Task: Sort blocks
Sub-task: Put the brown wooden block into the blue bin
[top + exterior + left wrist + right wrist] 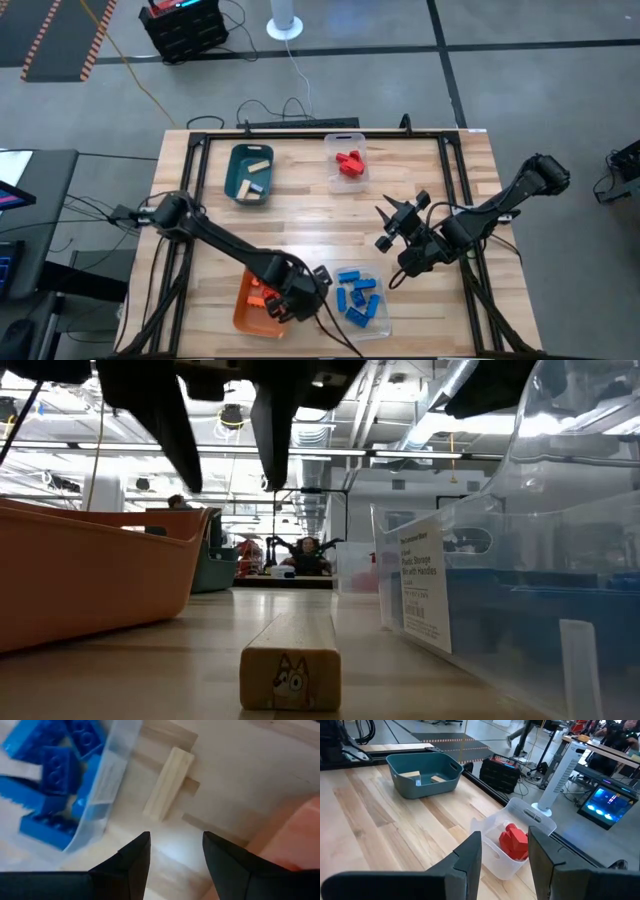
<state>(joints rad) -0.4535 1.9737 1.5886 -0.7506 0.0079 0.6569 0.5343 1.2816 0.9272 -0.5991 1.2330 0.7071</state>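
A light-wood block [169, 782] lies flat on the table between the clear bin of blue blocks [107, 775] and the orange tray [295, 835]. In the low view its near end [290, 678] bears a cartoon dog face. My left gripper [175, 850] hangs open above the table on the far side of this block, pointing steeply down, with nothing between its fingers [180, 430]. My right gripper [504, 860] waits open in the air right of the table's middle [392, 228], facing the clear bin of red blocks [514, 840].
A teal tray [234, 170] with wood pieces stands at the far left and the clear bin with red blocks [347, 163] at the far middle. The orange tray [245, 305] and the blue-block bin [375, 315] flank my left gripper closely near the front edge.
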